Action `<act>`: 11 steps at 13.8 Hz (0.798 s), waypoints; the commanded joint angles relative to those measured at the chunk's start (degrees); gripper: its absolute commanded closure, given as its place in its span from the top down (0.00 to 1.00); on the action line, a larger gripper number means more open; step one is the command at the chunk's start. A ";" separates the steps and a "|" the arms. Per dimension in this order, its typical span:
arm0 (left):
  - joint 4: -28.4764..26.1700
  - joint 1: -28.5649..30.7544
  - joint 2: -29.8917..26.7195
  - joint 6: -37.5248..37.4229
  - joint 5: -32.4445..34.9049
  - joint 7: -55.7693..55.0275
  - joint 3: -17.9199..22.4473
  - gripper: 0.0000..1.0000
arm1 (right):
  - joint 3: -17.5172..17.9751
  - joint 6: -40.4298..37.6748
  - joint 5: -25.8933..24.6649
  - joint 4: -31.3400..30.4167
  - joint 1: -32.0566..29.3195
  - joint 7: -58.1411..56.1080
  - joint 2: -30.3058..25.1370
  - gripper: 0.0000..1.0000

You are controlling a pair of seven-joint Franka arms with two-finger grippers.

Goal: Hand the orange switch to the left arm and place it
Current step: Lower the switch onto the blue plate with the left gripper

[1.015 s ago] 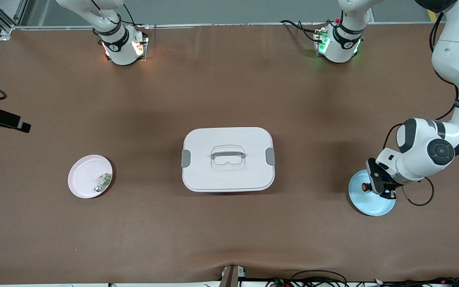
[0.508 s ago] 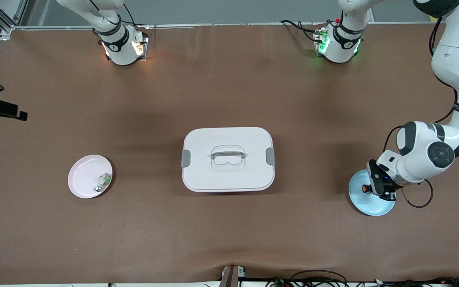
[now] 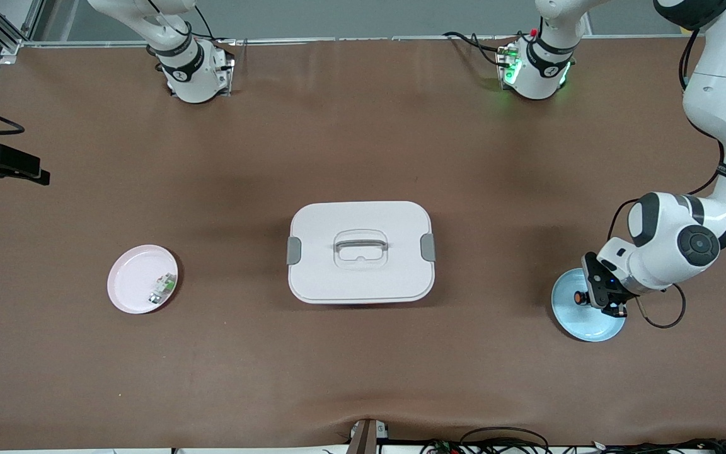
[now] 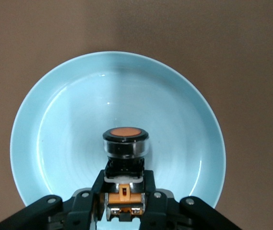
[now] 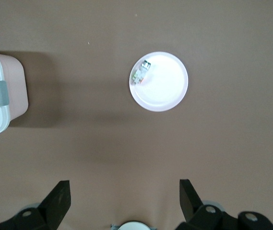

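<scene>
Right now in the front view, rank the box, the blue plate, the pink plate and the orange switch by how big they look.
1. box
2. blue plate and pink plate, which look alike
3. orange switch, smallest, held over the blue plate

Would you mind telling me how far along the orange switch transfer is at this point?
Done: the left gripper is shut on the orange switch, over the blue plate.
In hand: setting it down on that plate.
Left: opening the left gripper to leave it there.
</scene>
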 commanded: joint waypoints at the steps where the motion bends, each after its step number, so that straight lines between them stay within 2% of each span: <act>1: 0.78 0.20 1.19 1.34 1.21 0.83 -0.13 0.32 | -0.04 6.69 -1.19 -14.70 -0.20 -2.37 -9.71 1.00; 2: 0.78 0.20 1.11 1.51 1.04 0.83 -0.21 0.61 | -0.04 6.88 -1.19 -15.50 -0.20 -2.37 -10.33 1.00; 3: 0.69 0.37 1.02 1.51 0.51 0.74 -0.21 1.00 | -0.04 6.88 -1.19 -15.51 -0.20 -2.37 -10.34 1.00; 8: 0.78 0.37 -1.87 0.81 -0.98 -0.13 -0.92 1.00 | -0.22 6.88 -1.10 -15.69 -0.29 -2.19 -10.60 1.00; 10: 0.95 0.20 -3.81 -1.63 -6.58 -0.40 -1.01 1.00 | -0.30 6.27 -0.84 -15.77 -0.46 -1.58 -10.60 1.00; 11: 2.69 0.02 -4.42 -4.70 -9.22 -0.57 -1.18 1.00 | -0.31 6.26 -0.84 -15.86 -0.73 -1.40 -10.60 1.00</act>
